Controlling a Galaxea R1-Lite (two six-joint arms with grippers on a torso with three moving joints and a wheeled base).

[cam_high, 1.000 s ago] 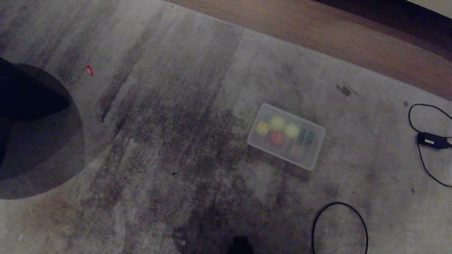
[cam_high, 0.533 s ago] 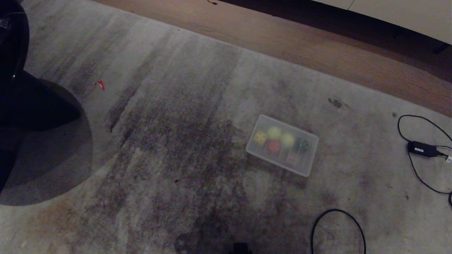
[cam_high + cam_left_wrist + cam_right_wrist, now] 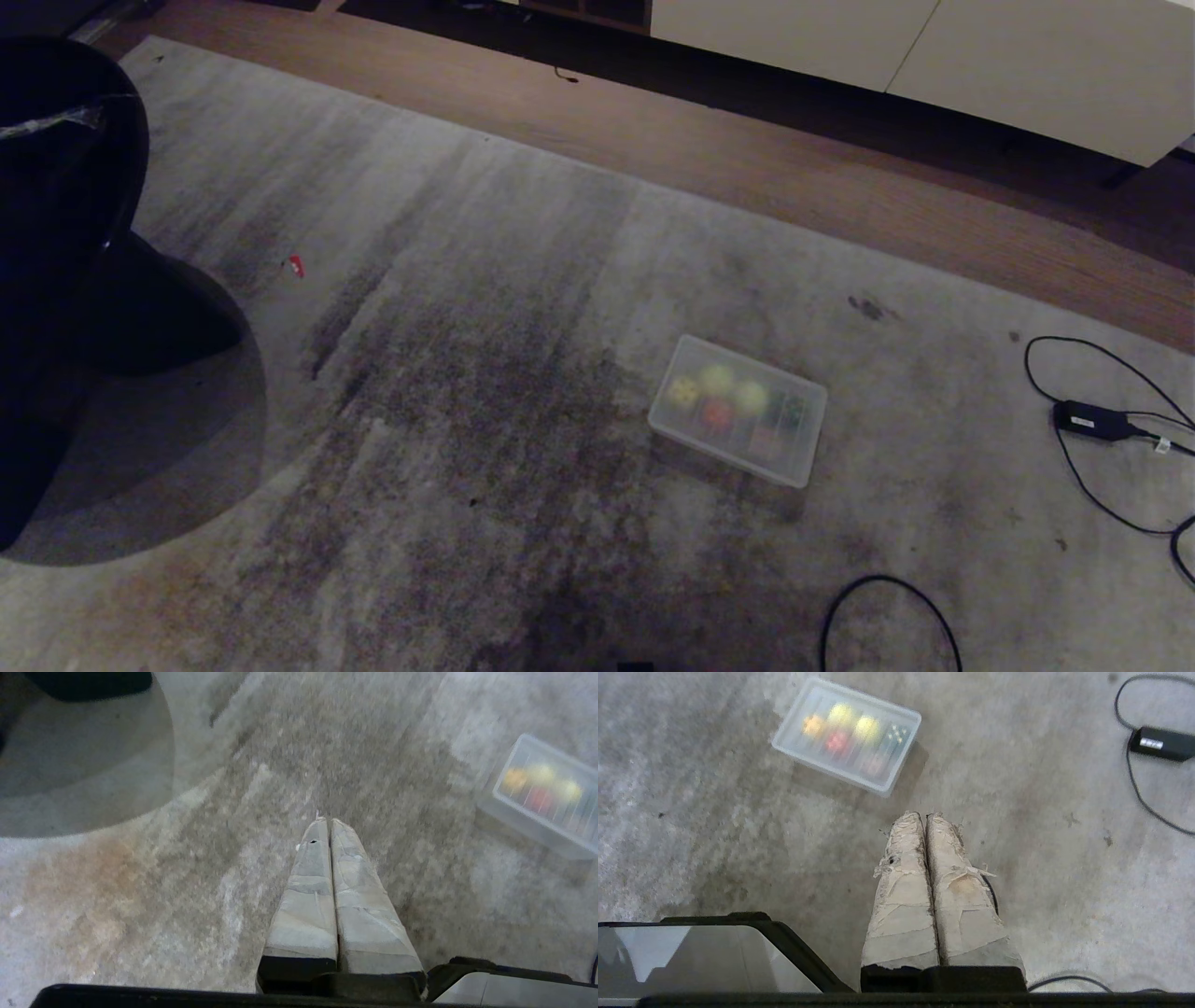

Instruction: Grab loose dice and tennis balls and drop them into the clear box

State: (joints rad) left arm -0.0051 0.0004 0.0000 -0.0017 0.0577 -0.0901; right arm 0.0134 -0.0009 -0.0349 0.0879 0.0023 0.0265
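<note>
I read both the left pincer and right pincer pressed together, empty, above the rug; dice and tennis balls sit inside the clear box; risk: snagging the nearby cable.

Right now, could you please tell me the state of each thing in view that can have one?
Clear rectangular plastic box: upright on the rug, holding dice and balls.
Two yellow-green tennis balls: inside the box.
Red die: inside the box.
Left claw: shut, empty.
Right claw: shut, empty.
Black power adapter: lying on the rug.
</note>
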